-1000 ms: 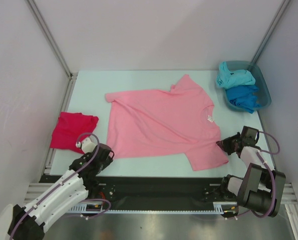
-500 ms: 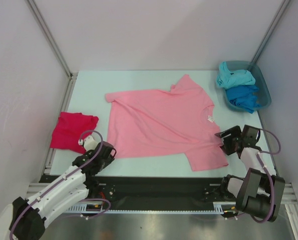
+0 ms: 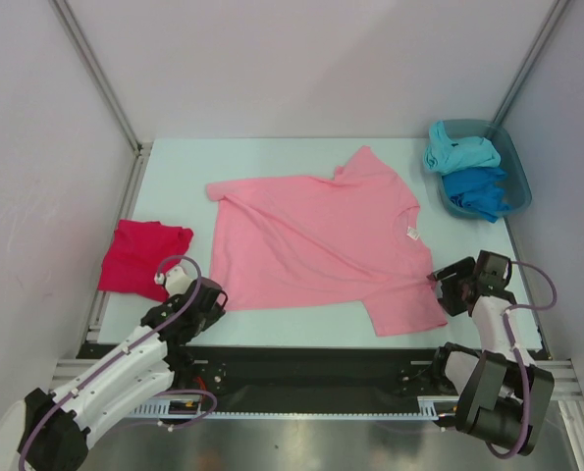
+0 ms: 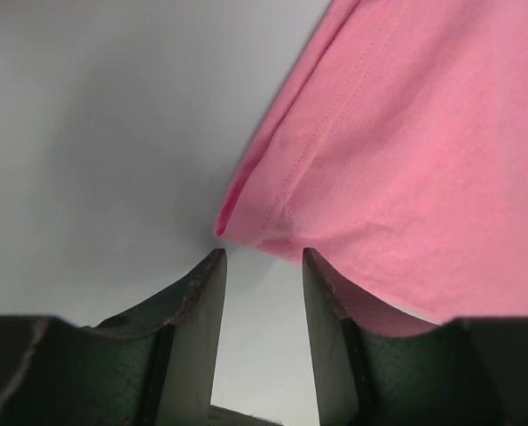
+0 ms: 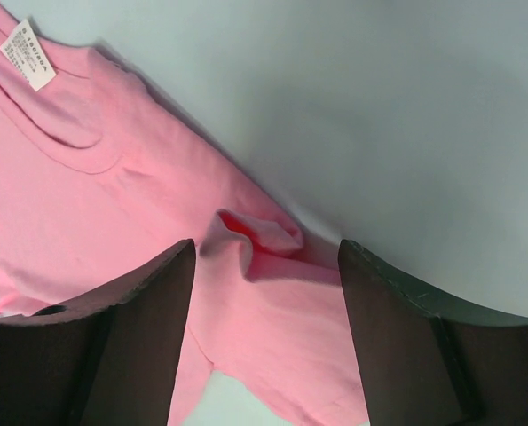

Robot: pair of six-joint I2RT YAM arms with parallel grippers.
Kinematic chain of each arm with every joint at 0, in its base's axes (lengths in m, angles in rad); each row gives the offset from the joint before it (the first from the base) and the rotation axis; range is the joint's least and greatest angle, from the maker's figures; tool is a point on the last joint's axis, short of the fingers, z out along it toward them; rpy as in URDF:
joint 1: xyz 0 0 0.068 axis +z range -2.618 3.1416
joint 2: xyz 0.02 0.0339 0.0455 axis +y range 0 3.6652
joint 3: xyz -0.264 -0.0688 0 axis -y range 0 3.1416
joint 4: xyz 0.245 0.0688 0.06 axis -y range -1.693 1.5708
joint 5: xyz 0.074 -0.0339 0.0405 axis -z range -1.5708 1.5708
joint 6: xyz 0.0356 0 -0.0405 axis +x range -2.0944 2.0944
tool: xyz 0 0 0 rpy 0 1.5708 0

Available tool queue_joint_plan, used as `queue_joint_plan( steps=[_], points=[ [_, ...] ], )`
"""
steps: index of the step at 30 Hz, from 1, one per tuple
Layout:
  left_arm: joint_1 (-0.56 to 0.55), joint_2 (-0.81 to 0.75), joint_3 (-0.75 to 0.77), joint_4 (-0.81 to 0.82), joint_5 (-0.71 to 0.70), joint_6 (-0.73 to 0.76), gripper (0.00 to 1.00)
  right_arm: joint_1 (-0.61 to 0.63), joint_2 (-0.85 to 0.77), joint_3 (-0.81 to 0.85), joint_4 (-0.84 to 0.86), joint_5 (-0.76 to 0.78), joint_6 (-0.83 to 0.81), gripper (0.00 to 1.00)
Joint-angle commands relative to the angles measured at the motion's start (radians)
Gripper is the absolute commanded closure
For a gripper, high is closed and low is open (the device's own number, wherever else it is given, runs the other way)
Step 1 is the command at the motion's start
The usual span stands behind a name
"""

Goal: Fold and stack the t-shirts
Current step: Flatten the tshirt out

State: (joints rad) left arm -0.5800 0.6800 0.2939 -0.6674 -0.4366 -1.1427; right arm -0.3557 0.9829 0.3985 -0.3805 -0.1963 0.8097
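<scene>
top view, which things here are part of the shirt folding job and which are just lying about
Part of the job: pink t-shirt, crimson t-shirt, turquoise t-shirt, blue t-shirt.
Just lying about: teal tub, which holds the turquoise and blue ones.

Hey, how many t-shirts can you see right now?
4: pink shirt spread mid-table, crimson shirt at the left edge, turquoise shirt and blue shirt in the tub, far right. Others may hide underneath.

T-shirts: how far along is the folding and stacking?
Done: the crimson shirt looks folded, lying on the left. In hand: the pink shirt lies spread flat, with the left gripper and right gripper open at its near edge, gripping nothing. Left: the turquoise shirt and blue shirt in the tub.
</scene>
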Motion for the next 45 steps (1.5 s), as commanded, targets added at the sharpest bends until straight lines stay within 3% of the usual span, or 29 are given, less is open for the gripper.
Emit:
queue_joint_plan(
  steps=[1, 17, 22, 36, 37, 39, 40, 42, 43, 45],
  points=[
    [0.006, -0.005, 0.039, -0.001, 0.003, 0.023, 0.55, -0.014, -0.035, 0.016, -0.078, 0.034, -0.024, 0.3],
    [0.006, -0.036, 0.025, -0.034, 0.001, 0.008, 0.53, -0.025, -0.036, -0.007, -0.054, -0.005, -0.032, 0.32],
    [0.015, -0.048, -0.027, 0.028, 0.044, 0.009, 0.51, -0.028, -0.036, -0.018, -0.04, -0.015, -0.033, 0.32],
    [0.032, 0.19, 0.017, 0.178, 0.081, 0.066, 0.53, -0.054, -0.016, -0.029, -0.006, -0.063, -0.047, 0.35],
    [0.032, 0.194, 0.016, 0.181, 0.084, 0.066, 0.53, -0.055, -0.015, -0.029, -0.006, -0.064, -0.05, 0.38],
    [0.032, 0.194, 0.013, 0.184, 0.09, 0.064, 0.54, -0.055, -0.015, -0.029, -0.005, -0.065, -0.05, 0.55],
    [0.032, 0.187, 0.008, 0.183, 0.091, 0.066, 0.55, -0.055, -0.015, -0.029, -0.005, -0.065, -0.052, 0.77],
    [0.032, 0.164, 0.004, 0.173, 0.091, 0.066, 0.57, -0.057, -0.01, -0.03, -0.005, -0.064, -0.05, 0.95],
    [0.032, 0.153, -0.001, 0.167, 0.093, 0.066, 0.58, -0.055, -0.007, -0.032, -0.003, -0.066, -0.047, 1.0],
    [0.032, 0.129, -0.004, 0.151, 0.096, 0.063, 0.62, -0.055, -0.006, -0.036, 0.0, -0.069, -0.044, 1.0]
  ],
)
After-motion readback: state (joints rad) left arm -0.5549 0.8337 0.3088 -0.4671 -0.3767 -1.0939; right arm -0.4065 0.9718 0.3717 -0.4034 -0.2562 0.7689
